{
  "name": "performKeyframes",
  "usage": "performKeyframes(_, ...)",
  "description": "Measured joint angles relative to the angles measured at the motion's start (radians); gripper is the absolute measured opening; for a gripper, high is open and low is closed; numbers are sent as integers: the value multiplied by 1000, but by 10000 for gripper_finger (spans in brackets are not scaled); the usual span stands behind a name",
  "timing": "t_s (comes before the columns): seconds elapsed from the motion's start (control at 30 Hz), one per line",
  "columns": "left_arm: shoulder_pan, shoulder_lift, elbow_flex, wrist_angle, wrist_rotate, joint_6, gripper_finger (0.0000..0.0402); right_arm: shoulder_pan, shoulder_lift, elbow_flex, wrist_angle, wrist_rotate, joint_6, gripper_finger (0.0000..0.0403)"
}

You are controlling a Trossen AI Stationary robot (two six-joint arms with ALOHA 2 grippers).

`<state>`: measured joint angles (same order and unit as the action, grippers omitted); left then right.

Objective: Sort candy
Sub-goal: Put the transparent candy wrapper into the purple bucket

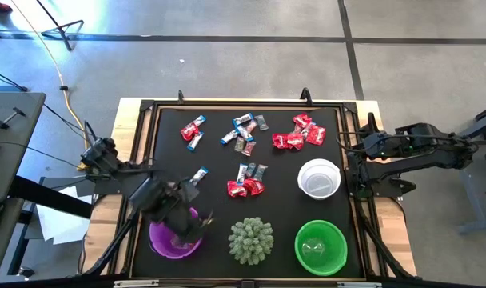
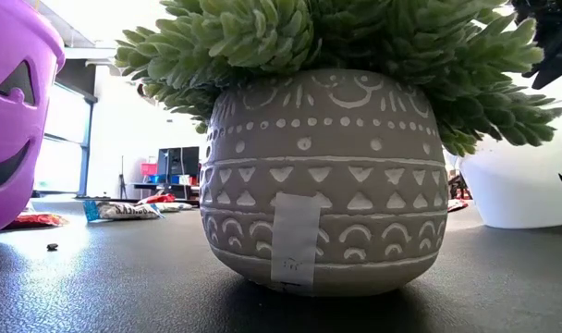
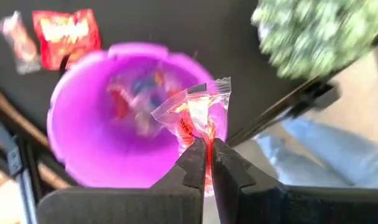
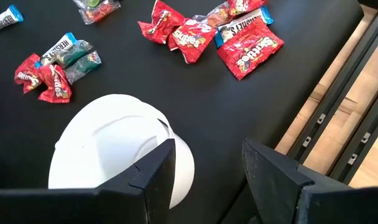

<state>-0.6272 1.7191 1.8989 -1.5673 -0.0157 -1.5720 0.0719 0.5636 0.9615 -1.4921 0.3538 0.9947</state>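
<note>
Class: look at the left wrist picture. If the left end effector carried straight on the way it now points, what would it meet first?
Probably the inside of the purple bowl. The left end effector, shut on a clear-wrapped candy, points down into that bowl, where a few sweets already lie; how far above it is cannot be told.

Two dark, matte black robot arms built from blocky jointed segments, with thin black cables running along them. Each ends in a claw [image 3: 207, 163] of two thick, angular black fingers [image 4: 153, 168].
</note>
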Motion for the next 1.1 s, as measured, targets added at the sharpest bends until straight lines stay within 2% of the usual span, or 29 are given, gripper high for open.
performKeyframes(0.27,-68,-1,-79,-5,9,-12,46,0,0,0,0,-4,0,183)
performKeyframes(0.43,-81,-1,-100,-4,31,41,78,0,0,0,0,-4,19,183)
performKeyframes(0.63,-70,-2,-130,-2,-147,154,98,0,0,0,0,31,53,183)
performKeyframes(0.73,-50,-2,-168,-4,-248,156,95,0,0,0,0,39,63,183)
performKeyframes(0.8,-36,-2,-197,-3,-280,153,87,0,0,0,-1,39,63,183)
performKeyframes(1.1,15,-1,-387,-4,-289,168,30,0,0,0,-1,63,82,183)
